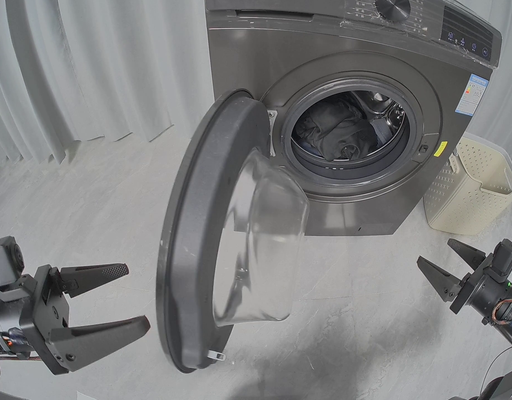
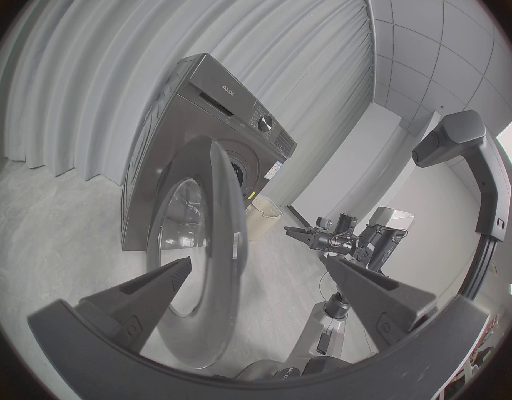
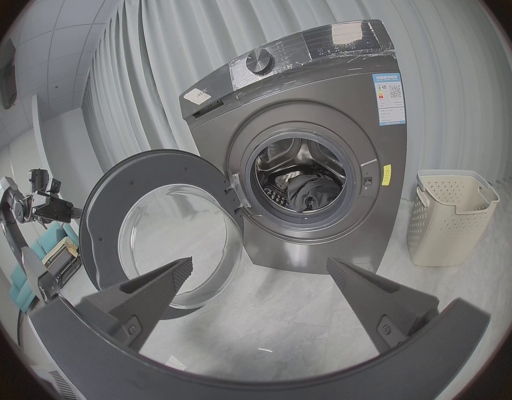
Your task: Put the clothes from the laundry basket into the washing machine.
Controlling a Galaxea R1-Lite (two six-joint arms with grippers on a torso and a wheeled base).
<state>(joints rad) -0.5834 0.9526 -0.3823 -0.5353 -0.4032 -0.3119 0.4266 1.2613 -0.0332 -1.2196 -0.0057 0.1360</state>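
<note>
A grey front-loading washing machine [image 1: 345, 45] stands ahead with its round door [image 1: 211, 234] swung wide open toward me. Dark clothes [image 1: 336, 131] lie inside the drum, also seen as dark clothes [image 3: 306, 190] in the right wrist view. A cream perforated laundry basket [image 1: 478, 190] sits on the floor just right of the machine; no clothes show above its rim. My left gripper [image 1: 128, 298] hangs open and empty low on the left, beside the door. My right gripper [image 1: 434, 254] is open and empty low on the right, in front of the basket.
White curtains [image 1: 95, 56] line the back wall behind the machine. The open door juts far out over the pale tiled floor [image 1: 350, 329] between my two arms. Bare floor lies to the left of the machine and in front of it.
</note>
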